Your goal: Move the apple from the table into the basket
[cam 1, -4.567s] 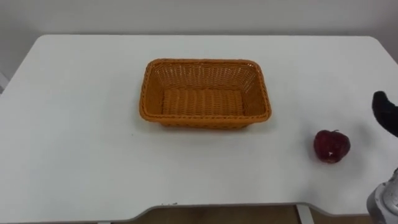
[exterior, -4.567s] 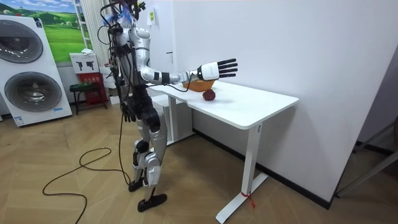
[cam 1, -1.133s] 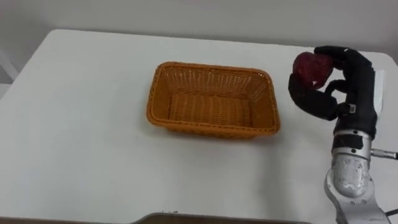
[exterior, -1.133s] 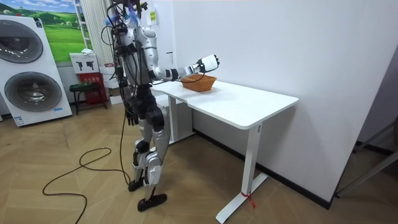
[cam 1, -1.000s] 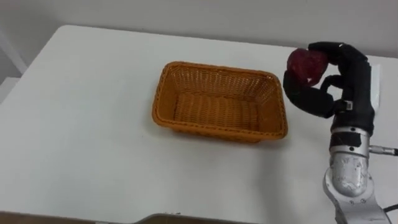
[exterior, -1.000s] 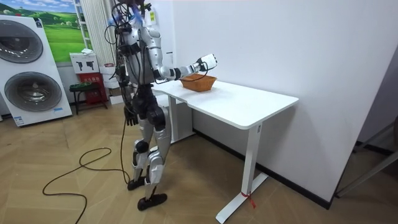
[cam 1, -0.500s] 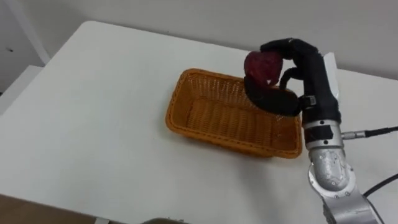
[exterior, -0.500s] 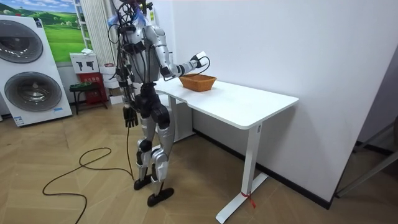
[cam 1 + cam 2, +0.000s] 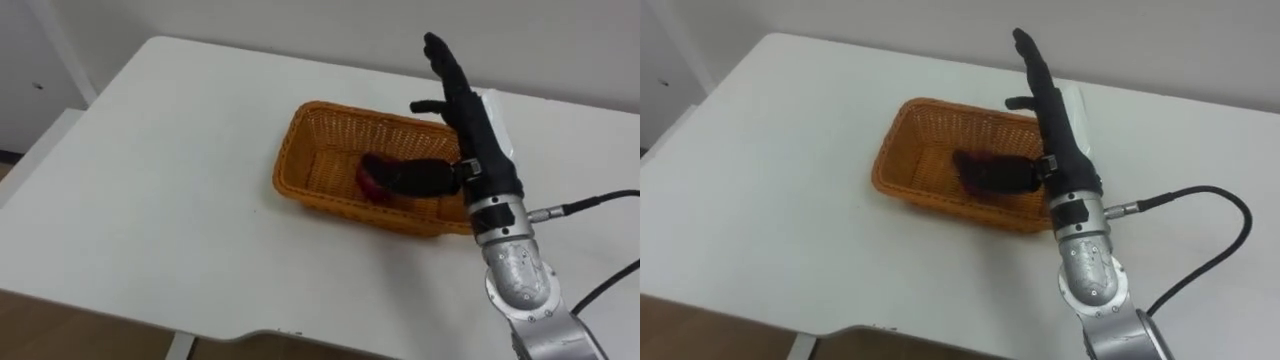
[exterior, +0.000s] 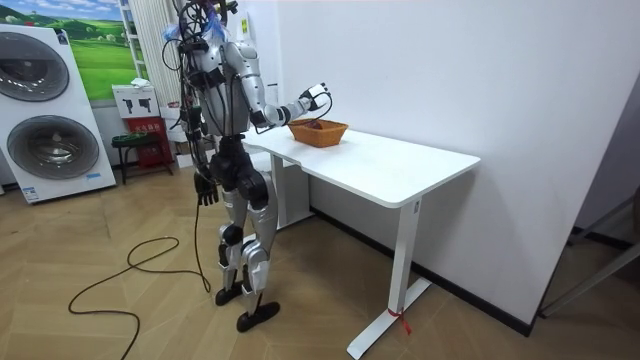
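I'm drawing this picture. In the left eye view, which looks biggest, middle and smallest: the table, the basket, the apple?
Largest: table
Then: basket
Smallest: apple, partly hidden by the right hand

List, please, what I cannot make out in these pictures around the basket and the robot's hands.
- The red round apple: in the eye views the thumb of the black right hand covers its right part; contact is unclear.
- The orange woven basket: its right end is hidden behind that hand's wrist.
- The left hand: in the room view, at the robot's side, too small for detail.
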### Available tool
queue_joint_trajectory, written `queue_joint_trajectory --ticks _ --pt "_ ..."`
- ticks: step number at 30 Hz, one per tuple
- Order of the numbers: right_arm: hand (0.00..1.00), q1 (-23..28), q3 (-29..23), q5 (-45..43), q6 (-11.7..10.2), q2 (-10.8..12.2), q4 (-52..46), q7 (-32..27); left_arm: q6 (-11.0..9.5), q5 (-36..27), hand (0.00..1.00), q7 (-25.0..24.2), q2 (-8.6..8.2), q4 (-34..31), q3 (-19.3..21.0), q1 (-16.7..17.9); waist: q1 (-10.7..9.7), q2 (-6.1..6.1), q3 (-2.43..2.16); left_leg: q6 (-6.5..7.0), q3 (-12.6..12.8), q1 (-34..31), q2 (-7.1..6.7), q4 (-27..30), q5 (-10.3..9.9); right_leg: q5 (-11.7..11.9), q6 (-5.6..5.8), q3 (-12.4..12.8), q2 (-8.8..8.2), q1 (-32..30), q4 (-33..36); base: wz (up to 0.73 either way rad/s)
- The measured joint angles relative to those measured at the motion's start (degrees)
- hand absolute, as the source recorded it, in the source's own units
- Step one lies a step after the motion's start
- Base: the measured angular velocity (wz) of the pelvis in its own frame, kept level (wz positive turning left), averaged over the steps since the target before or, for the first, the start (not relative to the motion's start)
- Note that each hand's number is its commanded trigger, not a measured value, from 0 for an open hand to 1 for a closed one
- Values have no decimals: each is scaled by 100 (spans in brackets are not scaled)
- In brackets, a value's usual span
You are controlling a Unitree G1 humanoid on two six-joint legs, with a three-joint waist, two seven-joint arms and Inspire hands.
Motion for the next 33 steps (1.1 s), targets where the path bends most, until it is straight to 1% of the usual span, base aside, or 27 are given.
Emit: queue_joint_trajectory --ticks 8,12,14,16,17,19,20,21,22,23,25,26,27,28,29,30,33 --pt "0 7 -11 0 0 4 0 -2 -2 -14 0 12 5 -58 0 -2 -30 -16 -18 0 6 6 -3 41 0 -13 -10 10 -3 -22 12 0" --pt "0 35 -28 -6 0 3 -1 -54 0 -32 0 25 5 -143 9 3 -73 -14 -48 0 27 13 8 37 0 -13 -10 -4 1 -16 23 0" --pt "0 35 -109 -33 0 0 -3 -100 -2 -31 0 24 6 -239 23 34 -103 -15 -53 0 26 12 7 32 0 -13 -10 -10 0 -7 21 0" --pt "0 30 -346 -2 -1 2 -36 -220 -24 -24 0 23 6 -269 85 45 -162 -29 -78 0 37 22 8 -2 0 -14 -9 -17 -1 4 25 0" --pt "0 31 -436 5 -1 0 -70 -275 -41 -29 0 23 5 -263 140 50 -172 -34 -79 0 37 24 8 -4 0 -14 -9 -19 -2 2 27 0" --pt "0 26 -934 -9 -21 -20 -212 -638 -46 -27 0 22 4 -259 366 77 -193 -74 -86 0 60 66 9 -16 0 -14 -9 -13 -2 -1 28 -5" --pt "0 25 -1078 -4 -34 -27 -222 -746 -46 -29 0 23 9 -260 403 90 -210 -87 -87 0 62 73 7 -17 0 -14 -9 -13 -3 8 28 0" --pt "0 25 -1378 61 -68 -27 -221 -964 -48 -39 0 28 18 -259 419 133 -255 -98 -88 3 61 94 7 -17 -2 -14 -8 -18 -2 33 28 0" --pt "0 25 -1647 133 -75 -28 -220 -1209 -48 -46 0 28 16 -257 469 188 -320 -92 -69 9 61 111 7 -18 -8 -16 -6 -20 -2 75 26 0" --pt "0 26 -1761 169 -75 -28 -220 -1345 -48 -47 0 28 16 -257 506 225 -348 -90 -68 11 62 117 8 -18 -10 -18 -2 -18 -2 81 27 0" --pt "0 27 -2369 176 -141 -56 -216 -1806 -51 -40 0 55 15 -272 786 254 -535 -148 -80 11 81 102 10 -19 -12 -20 1 -11 -4 28 26 -3" --pt "0 28 -2529 222 -154 -97 -215 -1931 -54 -38 0 69 16 -271 847 291 -551 -149 -71 11 100 95 10 -21 -12 -20 1 -1 -3 15 27 -14" --pt "0 40 -2814 299 -157 -213 -214 -2184 -86 -38 0 114 13 -271 964 316 -583 -134 -54 12 152 104 12 -24 -13 -20 1 33 -2 12 27 -19" --pt "0 65 -3053 321 -171 -322 -214 -2449 -134 -42 0 181 16 -271 1038 372 -663 -127 -55 13 174 115 11 -51 -13 -20 1 64 0 15 31 -16" --pt "0 73 -3162 330 -178 -362 -214 -2582 -148 -42 0 228 19 -269 1070 400 -687 -147 -46 13 180 117 11 -59 -13 -21 1 71 1 14 31 -11" --pt "0 102 -3412 442 -215 -399 -214 -2800 -156 -39 0 306 18 -281 1146 429 -788 -125 -54 13 206 119 15 -68 -13 -22 1 74 1 5 26 -8" --pt "0 294 -4038 1052 -268 -424 -131 -3375 -158 -44 0 402 30 -290 1261 465 -897 -157 -61 13 239 114 15 -89 -13 -28 -1 123 8 -77 16 -9"
